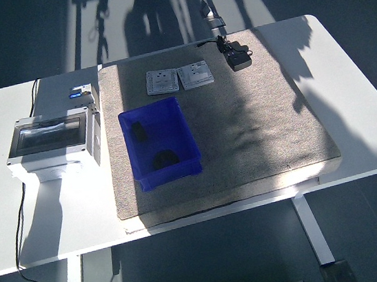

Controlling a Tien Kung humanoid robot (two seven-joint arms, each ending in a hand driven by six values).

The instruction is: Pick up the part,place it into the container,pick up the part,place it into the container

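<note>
Viewing: neither my left nor right robot hand is in frame; state cannot be told.
Container: blue rectangular plastic bin (183,136) on beige mat (256,125).
Parts: two small black parts (138,131) (164,159) inside.

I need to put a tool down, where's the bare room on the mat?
The grey felt mat is bare right of the blue plastic bin, below the black power adapter. The far edge is crowded: two white switch plates sit behind the bin.

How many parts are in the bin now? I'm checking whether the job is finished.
2. One dark part lies toward the far left of the blue bin; the other part lies near its front wall. None seem hidden.
</note>
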